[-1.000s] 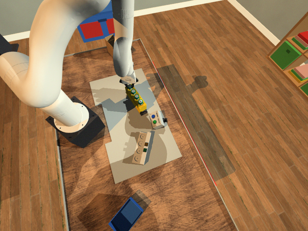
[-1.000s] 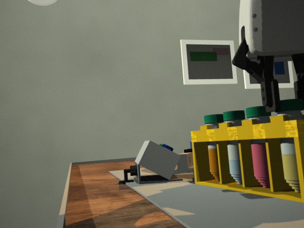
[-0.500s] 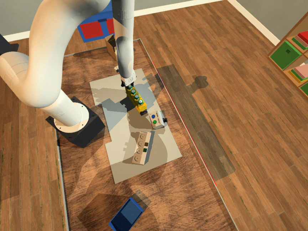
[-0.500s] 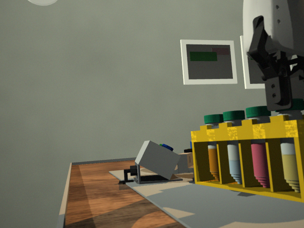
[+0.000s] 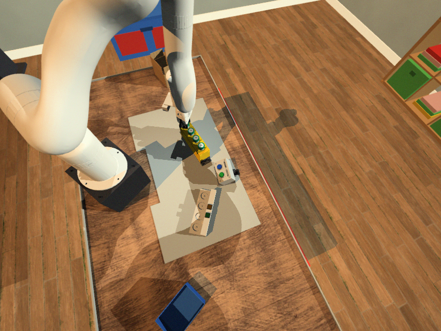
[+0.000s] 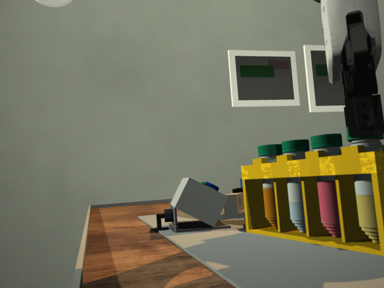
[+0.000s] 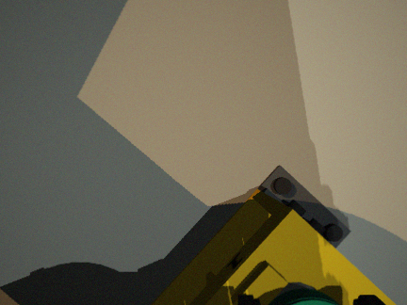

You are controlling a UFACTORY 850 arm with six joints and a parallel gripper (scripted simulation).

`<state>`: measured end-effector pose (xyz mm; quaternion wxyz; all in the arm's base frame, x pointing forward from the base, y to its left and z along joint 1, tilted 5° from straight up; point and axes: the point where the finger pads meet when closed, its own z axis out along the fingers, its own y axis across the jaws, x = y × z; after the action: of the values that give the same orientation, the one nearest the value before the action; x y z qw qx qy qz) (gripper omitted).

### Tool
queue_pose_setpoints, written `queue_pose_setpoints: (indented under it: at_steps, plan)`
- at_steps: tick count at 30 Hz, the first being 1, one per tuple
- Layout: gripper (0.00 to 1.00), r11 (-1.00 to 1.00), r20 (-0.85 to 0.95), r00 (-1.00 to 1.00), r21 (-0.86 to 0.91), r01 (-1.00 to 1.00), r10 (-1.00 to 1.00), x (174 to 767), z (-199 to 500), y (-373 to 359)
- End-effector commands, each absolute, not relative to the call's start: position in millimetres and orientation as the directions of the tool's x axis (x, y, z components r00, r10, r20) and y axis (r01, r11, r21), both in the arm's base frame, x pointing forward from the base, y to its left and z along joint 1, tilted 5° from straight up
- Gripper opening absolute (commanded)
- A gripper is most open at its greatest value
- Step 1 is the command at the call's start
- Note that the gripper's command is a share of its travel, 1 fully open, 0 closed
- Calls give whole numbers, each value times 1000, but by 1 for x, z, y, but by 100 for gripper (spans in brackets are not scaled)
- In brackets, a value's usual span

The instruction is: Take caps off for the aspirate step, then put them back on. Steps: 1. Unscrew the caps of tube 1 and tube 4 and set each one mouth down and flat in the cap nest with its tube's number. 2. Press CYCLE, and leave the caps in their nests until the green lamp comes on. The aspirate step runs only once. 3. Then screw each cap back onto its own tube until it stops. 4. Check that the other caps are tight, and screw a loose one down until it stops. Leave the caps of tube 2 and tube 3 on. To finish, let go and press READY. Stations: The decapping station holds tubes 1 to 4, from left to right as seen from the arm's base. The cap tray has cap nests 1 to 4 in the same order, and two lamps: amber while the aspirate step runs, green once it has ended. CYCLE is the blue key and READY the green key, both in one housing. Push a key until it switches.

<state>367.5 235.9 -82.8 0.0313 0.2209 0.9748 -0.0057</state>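
Claw part-open, clamped on tube 1's green cap, three other caps toward its five o'clock from above.

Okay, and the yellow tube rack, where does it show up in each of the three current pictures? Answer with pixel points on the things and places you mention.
Top: the yellow rack (image 5: 203,154) (image 6: 313,169) (image 7: 325,249) is near the middle, under the gripper (image 5: 184,125) (image 6: 363,133).
Exterior: lower right, running to the right edge.
Wrist: bottom, right of centre, cut off below.
Shared landmark: the green cap (image 6: 350,135) (image 7: 303,297) at the gripper, mostly hidden from the top.
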Motion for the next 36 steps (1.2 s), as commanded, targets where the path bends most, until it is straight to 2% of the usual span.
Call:
queue_pose_setpoints:
  at_steps: [1, 2, 3, 15, 18, 23, 26, 28, 36]
  plan:
    - [0, 917, -78, -916, -36, 398, 394, 368, -82, 236]
    - [0, 917, -78, -916, -36, 398, 394, 368, -82, 236]
    - [46, 917, -78, -916, -36, 398, 394, 368, -82, 236]
    - [46, 917, -78, -916, -36, 398, 394, 368, -82, 236]
    - [46, 791, -85, -789, -15, 612, 609, 368, -83, 236]
    - [46, 737, -86, -735, -8, 676, 673, 368, -82, 237]
    - [46, 562, -85, -560, 12, 827, 824, 368, -82, 237]
    - [46, 548, -85, -545, 13, 836, 834, 368, -82, 237]
    - [46, 163, -72, -160, 46, 985, 984, 368, -82, 237]
